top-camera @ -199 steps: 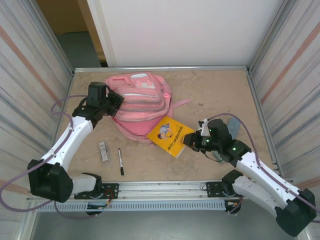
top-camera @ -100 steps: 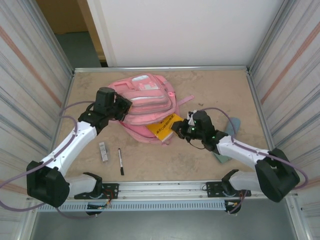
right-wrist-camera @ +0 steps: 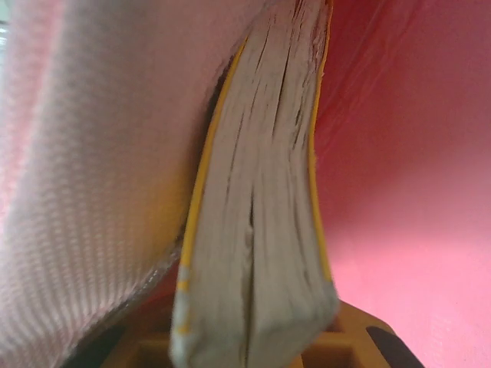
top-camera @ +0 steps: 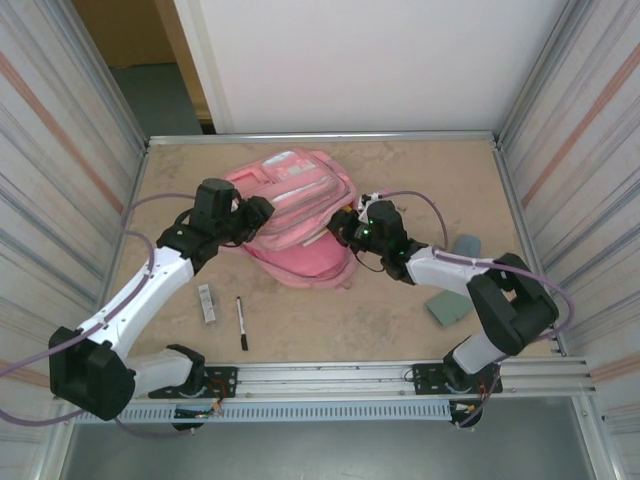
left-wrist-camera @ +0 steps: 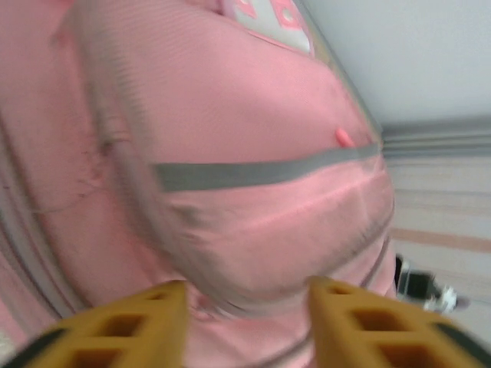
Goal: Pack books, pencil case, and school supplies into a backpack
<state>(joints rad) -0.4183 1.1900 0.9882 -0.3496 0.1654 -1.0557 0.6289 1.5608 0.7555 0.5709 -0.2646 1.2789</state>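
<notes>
Within the last second the thin yellow paperback book (right-wrist-camera: 253, 192) has been carried over the surface (top-camera: 420, 180) and pushed into the mouth of the large pink fabric backpack (top-camera: 295, 215). There it is pinched edge-on by the right end effector (top-camera: 343, 226). The left end effector (left-wrist-camera: 245, 322), pressed together at the bag's left side a moment ago, is now spread, with the fabric just beyond its fingertips. The book is judged nearly packed. The slim black pen (top-camera: 241, 323) and small whitish-grey bar (top-camera: 207, 302) lie unpacked on the surface.
</notes>
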